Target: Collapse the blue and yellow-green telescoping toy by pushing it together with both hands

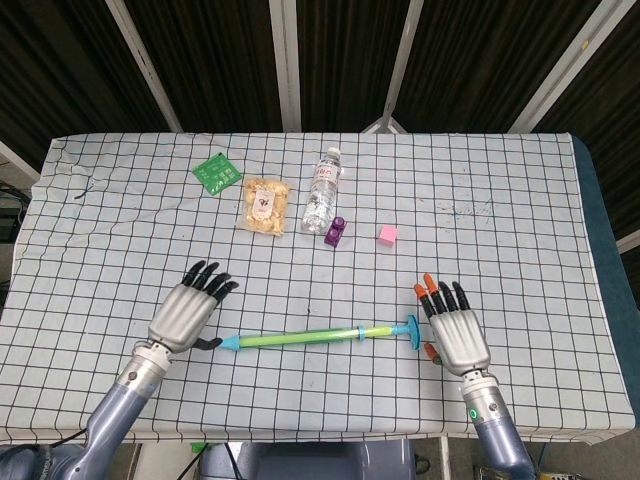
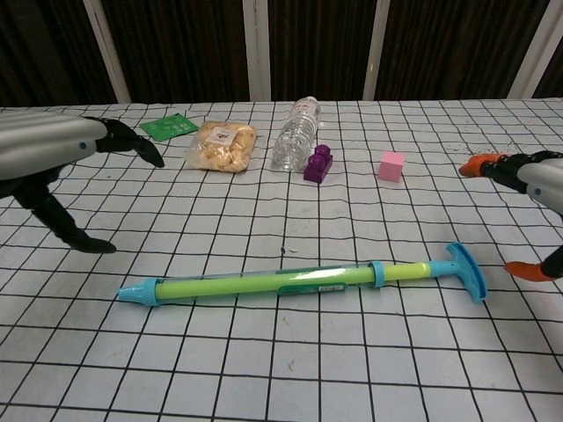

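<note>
Toy (image 1: 315, 336) lies flat near the front of the table (image 1: 520, 200), with neither hand on it.

It rests lengthwise between the two hands, its blue nozzle tip pointing at the left hand (image 1: 186, 314) and its blue T-handle at the right hand (image 1: 457, 331). The thin yellow-green rod shows between the barrel collar and the handle, so by my reading it is not fully collapsed. Both hands hover with fingers spread and hold nothing; each sits just beyond one end of the toy, apart from it, a placing that would suit pushing inward from both ends. Well behind, out of the working lane, lie a green packet (image 1: 217, 172), a snack bag (image 1: 264, 204), a bottle (image 1: 321, 192), a purple brick (image 1: 336, 231) and a pink cube (image 1: 388, 235).
</note>
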Motion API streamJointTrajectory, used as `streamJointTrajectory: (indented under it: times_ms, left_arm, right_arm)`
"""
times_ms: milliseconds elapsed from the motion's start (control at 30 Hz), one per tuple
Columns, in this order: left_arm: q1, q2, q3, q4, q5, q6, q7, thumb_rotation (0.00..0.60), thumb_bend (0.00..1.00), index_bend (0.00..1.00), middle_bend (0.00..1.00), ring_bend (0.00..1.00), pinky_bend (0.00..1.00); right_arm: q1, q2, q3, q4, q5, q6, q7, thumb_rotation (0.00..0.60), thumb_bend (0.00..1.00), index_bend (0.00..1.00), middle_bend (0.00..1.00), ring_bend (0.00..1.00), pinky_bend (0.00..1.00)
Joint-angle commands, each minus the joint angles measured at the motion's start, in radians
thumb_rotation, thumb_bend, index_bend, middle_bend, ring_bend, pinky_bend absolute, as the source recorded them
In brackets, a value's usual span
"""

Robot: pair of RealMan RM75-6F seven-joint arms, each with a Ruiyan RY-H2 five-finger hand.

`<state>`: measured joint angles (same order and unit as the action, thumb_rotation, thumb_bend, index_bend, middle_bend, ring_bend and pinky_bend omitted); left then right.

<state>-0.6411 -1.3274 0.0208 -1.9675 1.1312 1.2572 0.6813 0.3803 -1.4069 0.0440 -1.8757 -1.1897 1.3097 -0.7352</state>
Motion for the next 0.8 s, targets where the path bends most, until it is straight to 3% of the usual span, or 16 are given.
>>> streamJointTrajectory:
  times_ms: [33, 133, 367, 533, 800]
  left_arm:
    - [0.093, 0.082, 0.066, -0.044, 0.109, 0.109, -0.057, 0.6, 0.15, 0.17, 0.08, 0.02, 0.0]
    - [0.149, 0.126, 0.102, -0.051, 0.173, 0.168, -0.113, 0.6, 0.14, 0.13, 0.04, 0.0, 0.0]
    - [0.293, 0.221, 0.174, 0.028, 0.284, 0.328, -0.262, 0.6, 0.13, 0.12, 0.03, 0.0, 0.0]
    - [0.396, 0.237, 0.193, 0.106, 0.35, 0.44, -0.399, 0.6, 0.13, 0.1, 0.02, 0.0, 0.0]
    - [0.506, 0.229, 0.2, 0.239, 0.406, 0.539, -0.518, 0.6, 0.13, 0.04, 0.0, 0.0, 0.0]
  right_arm:
    - [-0.048, 0.064, -0.028, -0.011, -0.051, 0.038, 0.101, 0.6, 0.28, 0.0, 0.0, 0.0, 0.0]
    - [-0.072, 0.106, -0.049, 0.004, -0.104, 0.063, 0.151, 0.6, 0.27, 0.0, 0.0, 0.0, 0.0]
    - [-0.168, 0.205, -0.09, 0.055, -0.202, 0.187, 0.32, 0.6, 0.27, 0.0, 0.0, 0.0, 0.0]
    - [-0.238, 0.24, -0.092, 0.131, -0.268, 0.303, 0.431, 0.6, 0.27, 0.0, 0.0, 0.0, 0.0]
    - [-0.325, 0.258, -0.102, 0.246, -0.323, 0.42, 0.515, 0.6, 0.27, 0.0, 0.0, 0.0, 0.0]
